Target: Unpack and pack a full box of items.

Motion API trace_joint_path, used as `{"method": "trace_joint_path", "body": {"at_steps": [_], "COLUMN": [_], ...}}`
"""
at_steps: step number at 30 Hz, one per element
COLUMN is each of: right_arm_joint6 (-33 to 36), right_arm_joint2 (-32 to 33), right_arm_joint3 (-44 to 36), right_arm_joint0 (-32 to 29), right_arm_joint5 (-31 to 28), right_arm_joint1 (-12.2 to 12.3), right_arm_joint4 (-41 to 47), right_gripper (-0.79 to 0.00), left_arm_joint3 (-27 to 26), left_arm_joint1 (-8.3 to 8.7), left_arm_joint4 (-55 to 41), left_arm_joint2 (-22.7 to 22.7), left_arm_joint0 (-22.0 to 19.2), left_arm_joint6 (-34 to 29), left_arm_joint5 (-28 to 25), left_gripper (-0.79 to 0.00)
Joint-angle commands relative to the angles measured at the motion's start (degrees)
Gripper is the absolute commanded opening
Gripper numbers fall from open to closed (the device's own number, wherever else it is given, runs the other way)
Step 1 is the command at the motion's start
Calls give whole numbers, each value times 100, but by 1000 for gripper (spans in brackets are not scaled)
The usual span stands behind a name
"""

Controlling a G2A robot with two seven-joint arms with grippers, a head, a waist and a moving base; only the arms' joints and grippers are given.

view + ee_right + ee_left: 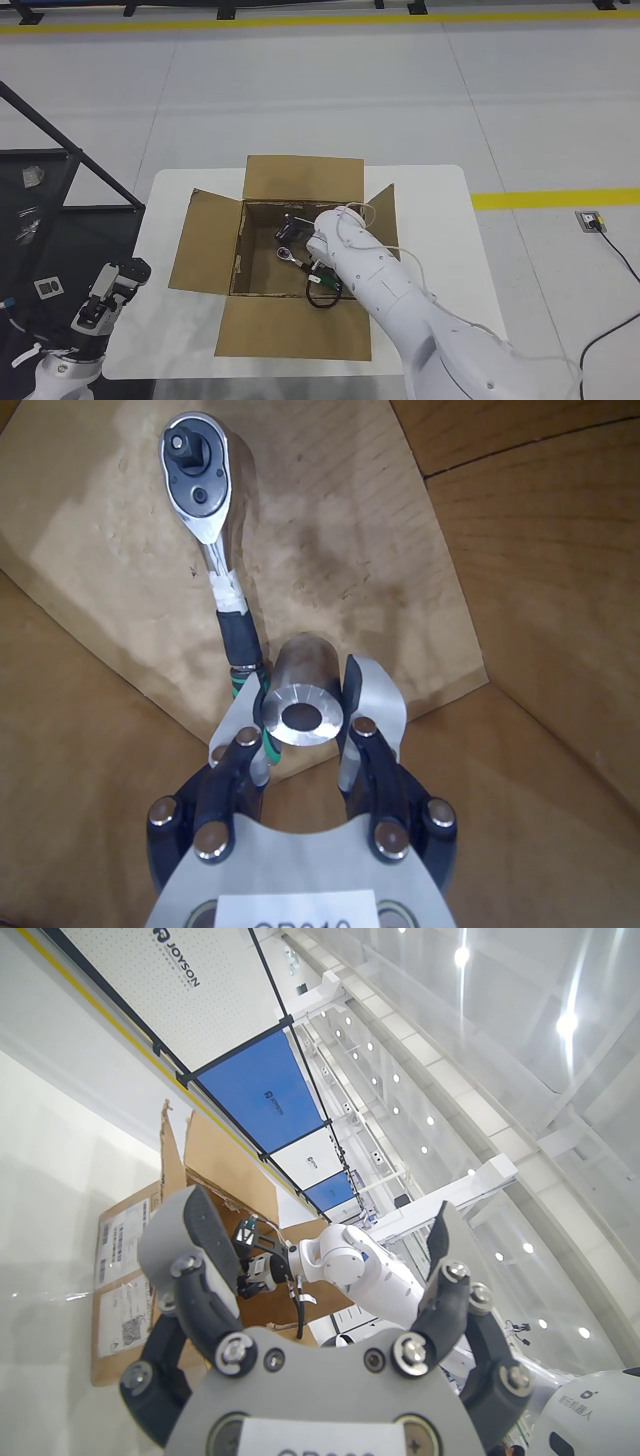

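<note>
Though under its arm [372,272] from above, right end effector [307,680] around cylinder [303,706].

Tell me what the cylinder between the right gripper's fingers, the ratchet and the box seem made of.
Cylinder: likely steel, bare and bright; its end face shows radial machining marks.
Ratchet: polished, probably chromed metal head with mirror glints; handle wrapped in black, maybe rubber.
Box: brown corrugated cardboard, matte, fibrous, scuffed.
</note>
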Motion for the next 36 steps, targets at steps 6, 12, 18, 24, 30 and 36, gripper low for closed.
{"method": "trace_joint_path", "body": {"at_steps": [6,12,18,24,30,36], "right_arm_joint6": [-101,-489,-1240,-1989,-2139,-2139], "right_arm_joint2": [53,122,265,380,446,446], "right_arm_joint3": [26,-52,-98,-294,-363,-363], "right_arm_joint0": [38,110,214,236,224,224], "right_arm_joint5": [21,-99,-323,-458,-541,-541], "right_arm_joint1": [-20,-8,81,211,267,267], "right_arm_joint4": [-6,5,102,82,132,132], "right_gripper": [-185,-160,-86,0,0,0], "left_arm_joint3": [1,283,581,690,607,446], "left_arm_joint1": [-6,14,49,71,77,81], "left_arm_joint4": [127,477,921,1111,1031,1055], "left_arm_joint2": [-73,-202,15,328,491,539], "left_arm_joint0": [-23,-166,-422,-579,-591,-509], "left_arm_joint6": [214,317,-12,-436,-613,-585], "left_arm_joint5": [176,399,652,583,537,513], "left_gripper": [0,0,0,0,0,0]}}
